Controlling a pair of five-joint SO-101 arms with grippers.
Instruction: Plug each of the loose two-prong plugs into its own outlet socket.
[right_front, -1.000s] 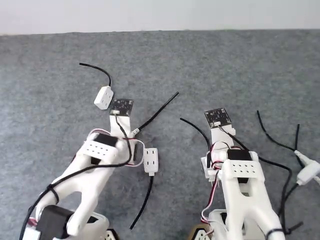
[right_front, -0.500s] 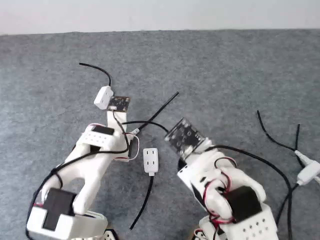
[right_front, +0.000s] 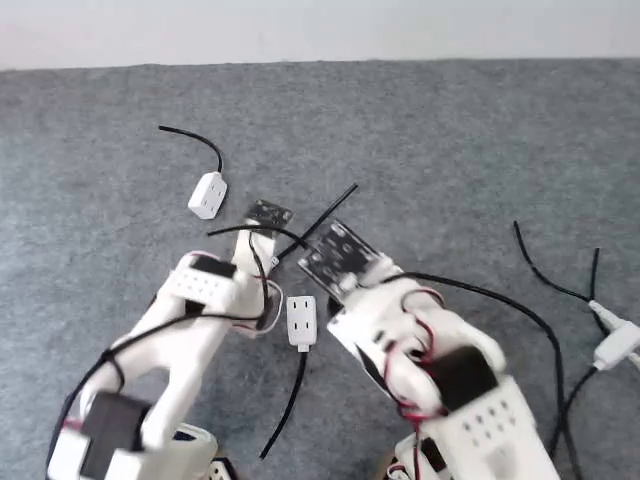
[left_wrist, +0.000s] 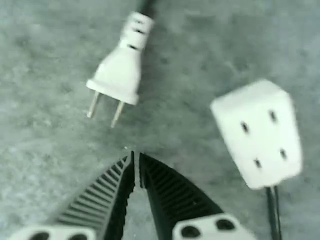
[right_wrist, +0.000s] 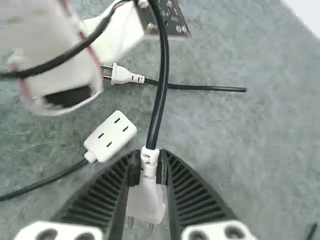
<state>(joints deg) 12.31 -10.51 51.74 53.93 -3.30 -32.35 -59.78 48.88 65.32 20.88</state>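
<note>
Two white two-prong plugs can be counted. The held plug (right_wrist: 145, 197) is clamped between the fingers of the right gripper (right_wrist: 147, 154), prongs pointing back toward the wrist, its black cord running forward past the tips. The loose plug (left_wrist: 118, 76) lies on the grey carpet (right_front: 450, 130) just ahead of the left gripper (left_wrist: 134, 159), prongs turned toward the tips. The left gripper's jaws stand almost together with only a thin slit between them and nothing held.

Two white outlet blocks are plain. The near outlet block (left_wrist: 260, 132) lies beside the left gripper's tips, apart from the loose plug, with two pairs of slots showing; it also lies just ahead of the right gripper. The far outlet block (right_front: 207, 195) sits well beyond the left gripper, on its own black cord. A third white fitting (right_front: 615, 348) lies well off to the right gripper's side; plug or socket cannot be told.
</note>
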